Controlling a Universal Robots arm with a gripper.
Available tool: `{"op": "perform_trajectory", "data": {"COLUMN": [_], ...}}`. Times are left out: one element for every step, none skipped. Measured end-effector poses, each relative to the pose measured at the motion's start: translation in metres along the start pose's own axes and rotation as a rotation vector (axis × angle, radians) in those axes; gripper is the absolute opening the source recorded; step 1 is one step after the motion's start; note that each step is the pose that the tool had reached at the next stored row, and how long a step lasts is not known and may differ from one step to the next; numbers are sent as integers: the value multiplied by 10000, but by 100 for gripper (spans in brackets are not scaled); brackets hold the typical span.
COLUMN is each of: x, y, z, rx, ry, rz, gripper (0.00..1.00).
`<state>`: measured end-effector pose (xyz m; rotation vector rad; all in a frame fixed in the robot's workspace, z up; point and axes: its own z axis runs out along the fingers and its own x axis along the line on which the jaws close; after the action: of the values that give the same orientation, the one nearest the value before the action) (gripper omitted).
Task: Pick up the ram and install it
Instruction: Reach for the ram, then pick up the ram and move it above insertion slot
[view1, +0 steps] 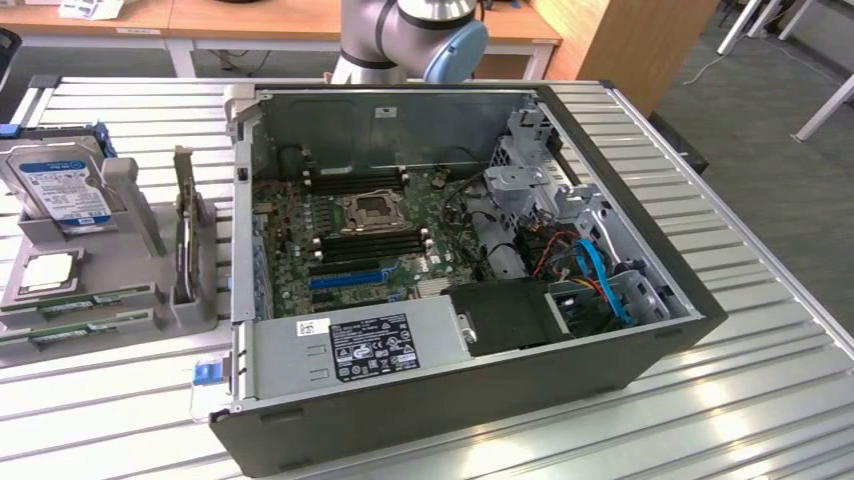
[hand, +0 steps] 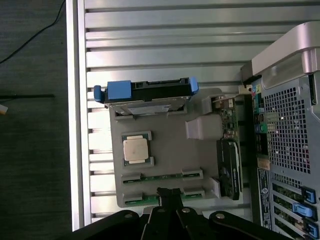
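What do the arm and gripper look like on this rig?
Arm: silver-grey tubular links with a round light-blue joint cap. Gripper: matte black, linkage body with rounded knuckles and small pivot screws, narrowing to a slim black tip. No markings I can make out.

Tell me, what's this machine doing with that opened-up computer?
A robot arm is meant to fit a long, thin green memory stick into the open black computer case. Its black fingers are shut and sit over one of two such sticks, which lie in a grey plastic parts tray beside the case. Neither stick looks lifted yet, and the long black memory slots on the board look empty.
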<state>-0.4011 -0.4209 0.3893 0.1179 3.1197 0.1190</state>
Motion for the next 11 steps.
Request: {"op": "perform_trajectory", "data": {"x": [0, 0, 0, 0, 0, 0, -1, 0, 0, -1, 0], "y": [-5, -5, -5, -5, -5, -5, -6, -6, -6, -6, -6], "z": [0, -1, 0, -1, -1, -1, -1, -1, -1, -1, 0], "rx": [0, 0, 0, 0, 0, 0, 0, 1, 1, 0, 0], "ry": [0, 0, 0, 0, 0, 0, 0, 0, 0, 0, 0], "rz": [0, 1, 2, 0, 0, 0, 0, 0, 0, -1, 0], "gripper": [10, 10, 10, 10, 10, 10, 10, 10, 10, 10, 10]}}
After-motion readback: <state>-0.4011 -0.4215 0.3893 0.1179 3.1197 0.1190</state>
